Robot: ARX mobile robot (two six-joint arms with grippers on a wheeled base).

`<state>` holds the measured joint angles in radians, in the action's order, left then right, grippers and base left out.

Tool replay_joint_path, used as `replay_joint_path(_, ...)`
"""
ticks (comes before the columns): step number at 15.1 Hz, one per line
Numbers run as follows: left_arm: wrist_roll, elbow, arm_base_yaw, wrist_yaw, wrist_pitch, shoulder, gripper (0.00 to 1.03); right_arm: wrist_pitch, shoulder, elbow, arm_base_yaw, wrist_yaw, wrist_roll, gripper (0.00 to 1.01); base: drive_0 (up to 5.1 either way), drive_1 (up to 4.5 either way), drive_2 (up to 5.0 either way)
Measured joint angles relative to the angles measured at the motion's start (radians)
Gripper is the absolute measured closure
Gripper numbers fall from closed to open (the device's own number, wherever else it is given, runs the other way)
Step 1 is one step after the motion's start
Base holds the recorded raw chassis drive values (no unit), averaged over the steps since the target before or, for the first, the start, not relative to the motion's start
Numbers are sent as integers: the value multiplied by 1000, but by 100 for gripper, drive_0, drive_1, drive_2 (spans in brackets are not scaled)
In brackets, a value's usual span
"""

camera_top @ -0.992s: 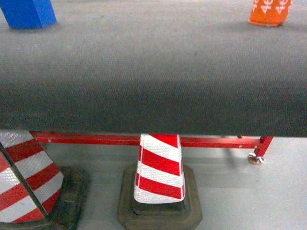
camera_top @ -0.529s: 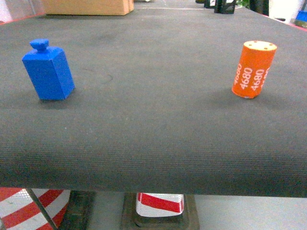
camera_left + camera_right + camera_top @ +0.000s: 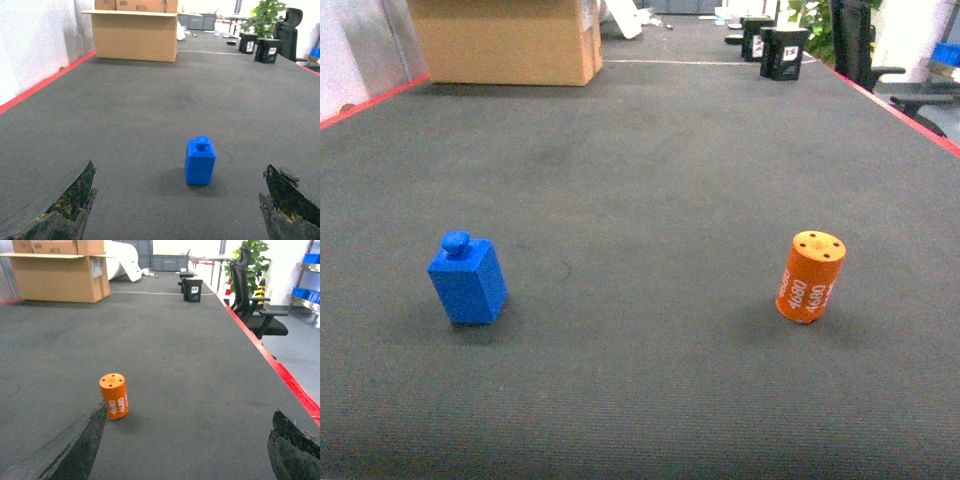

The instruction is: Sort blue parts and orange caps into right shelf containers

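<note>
A blue part (image 3: 468, 281), a small block with a knob on top, stands upright on the left of the dark mat. In the left wrist view the blue part (image 3: 200, 162) lies ahead of my left gripper (image 3: 178, 170), which is open and empty. An orange cap (image 3: 810, 277), a cylinder printed 4680, stands on the right. My right gripper (image 3: 189, 409) is open and empty, and the orange cap (image 3: 114, 396) sits just beyond its left finger (image 3: 92, 437). Blue containers (image 3: 305, 293) rest on a shelf at the far right. Neither gripper shows in the head view.
A large cardboard box (image 3: 510, 40) stands at the table's far left. Two black boxes (image 3: 775, 48) sit at the far end. The red table edge (image 3: 295, 387) runs along the right, with an office chair (image 3: 255, 305) and a plant beyond it.
The head view has swung up from the table's front edge and the striped cones below to the table top. The blue part and orange cap stand where they were.
</note>
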<state>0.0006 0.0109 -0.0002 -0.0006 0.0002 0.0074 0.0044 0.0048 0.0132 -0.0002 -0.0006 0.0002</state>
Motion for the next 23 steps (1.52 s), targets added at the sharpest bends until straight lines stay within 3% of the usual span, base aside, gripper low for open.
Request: replay_joint_path(23, 0, 0, 0, 0, -5, 0, 5, -10, 0, 0, 0, 0, 0, 3, 0, 0, 0)
